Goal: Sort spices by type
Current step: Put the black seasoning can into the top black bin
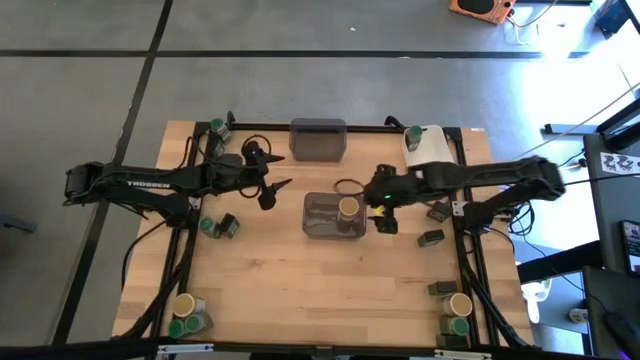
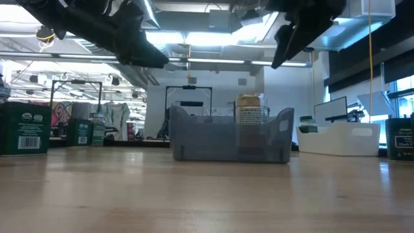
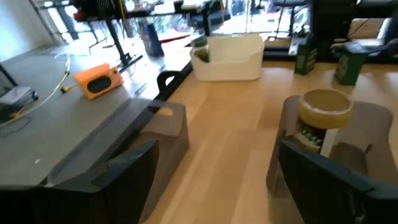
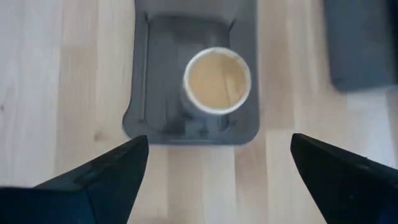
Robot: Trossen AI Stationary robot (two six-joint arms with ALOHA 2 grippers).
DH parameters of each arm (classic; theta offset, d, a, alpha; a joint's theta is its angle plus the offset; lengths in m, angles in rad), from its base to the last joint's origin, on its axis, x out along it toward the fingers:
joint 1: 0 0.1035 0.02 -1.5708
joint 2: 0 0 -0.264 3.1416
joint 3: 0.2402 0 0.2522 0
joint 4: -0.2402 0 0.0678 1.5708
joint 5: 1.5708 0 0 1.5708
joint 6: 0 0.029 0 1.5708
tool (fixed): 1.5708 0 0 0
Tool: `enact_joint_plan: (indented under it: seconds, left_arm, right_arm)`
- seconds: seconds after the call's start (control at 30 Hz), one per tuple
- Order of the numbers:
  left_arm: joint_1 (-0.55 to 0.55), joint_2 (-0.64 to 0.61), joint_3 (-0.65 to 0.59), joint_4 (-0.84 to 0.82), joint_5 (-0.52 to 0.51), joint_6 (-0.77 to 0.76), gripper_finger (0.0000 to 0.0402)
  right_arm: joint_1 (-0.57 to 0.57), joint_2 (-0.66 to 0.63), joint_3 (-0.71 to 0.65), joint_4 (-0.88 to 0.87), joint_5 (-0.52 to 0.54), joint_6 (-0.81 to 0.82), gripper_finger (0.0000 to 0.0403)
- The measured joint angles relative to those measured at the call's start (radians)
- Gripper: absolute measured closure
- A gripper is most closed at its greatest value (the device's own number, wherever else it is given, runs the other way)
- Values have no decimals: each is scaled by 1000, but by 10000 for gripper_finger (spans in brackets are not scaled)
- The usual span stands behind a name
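A tan-lidded jar stands upright on its base inside a clear grey bin at the table's middle; it also shows in the right wrist view, jar, and in the low view, jar. My right gripper hangs open above the bin's right side, fingers spread wide and touching nothing. My left gripper is open in the air left of the bin, gripper. Green-lidded jars, dark tins and another tan-lidded jar stand along the table's sides.
A second grey bin sits at the far edge. A white tray holding a green-lidded jar stands at the far right. More jars cluster at the near left corner and near right corner. Bare wood lies in front of the middle bin.
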Motion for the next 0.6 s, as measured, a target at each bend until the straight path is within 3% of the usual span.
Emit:
enact_joint_plan:
  seconds: [0.23,0.33,0.47,0.6]
  left_arm:
    - [-62,52,3,149,6,26,73]
    - [-117,114,68,107,-74,31,73]
    - [-199,209,239,-182,-178,-5,73]
    - [-260,290,451,-536,-188,-186,73]
  right_arm:
    - [-72,-206,-222,380,5,-198,13]
    - [-123,-253,-278,588,-10,-350,13]
    - [-186,-267,-296,756,-28,-501,13]
    - [-237,-267,-296,874,-94,-517,13]
